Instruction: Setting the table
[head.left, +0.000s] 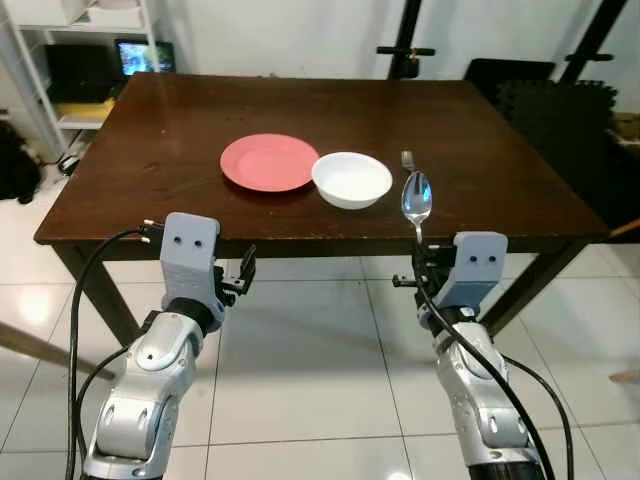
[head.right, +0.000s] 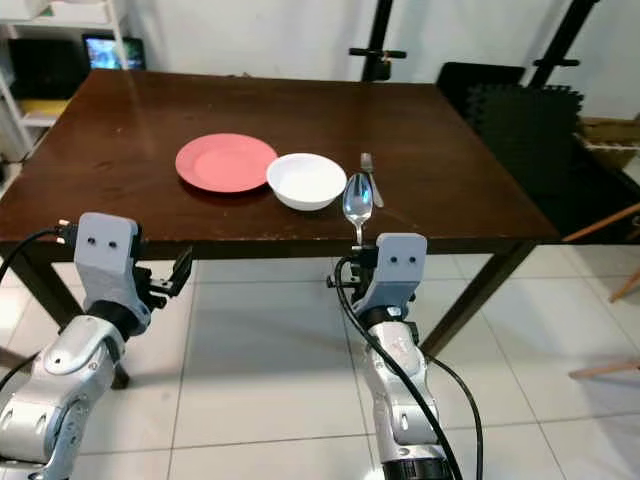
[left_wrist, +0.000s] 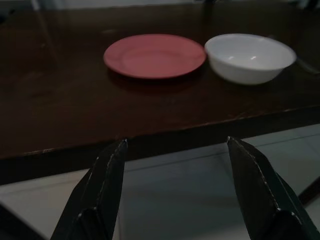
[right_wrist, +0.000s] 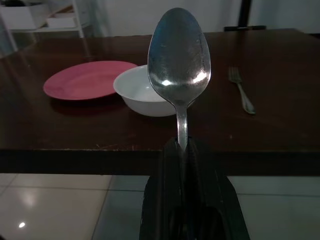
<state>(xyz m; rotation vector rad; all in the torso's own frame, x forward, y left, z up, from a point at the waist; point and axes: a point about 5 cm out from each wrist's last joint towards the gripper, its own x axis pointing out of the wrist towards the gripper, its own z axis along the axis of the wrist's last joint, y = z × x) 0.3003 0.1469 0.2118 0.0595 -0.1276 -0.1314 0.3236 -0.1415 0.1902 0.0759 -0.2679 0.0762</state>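
A dark wooden table (head.left: 150, 140) carries a pink plate (head.left: 269, 161), a white bowl (head.left: 351, 179) just to its right, and a fork (head.left: 407, 160) further right. My right gripper (head.left: 421, 249) is shut on a metal spoon (head.left: 416, 197), held upright with its bowl end up, just short of the table's near edge. In the right wrist view the spoon (right_wrist: 179, 60) rises out of the closed fingers (right_wrist: 165, 165). My left gripper (head.left: 243, 273) hangs open below the near edge, left of the plate, nothing between its fingers (left_wrist: 100, 195).
White tiled floor (head.left: 300, 350) lies under and before the table. A white shelf unit (head.left: 70, 60) with a screen stands at the back left. Black stands (head.left: 405, 50) and dark foam mats (head.left: 560, 110) are behind and right of the table.
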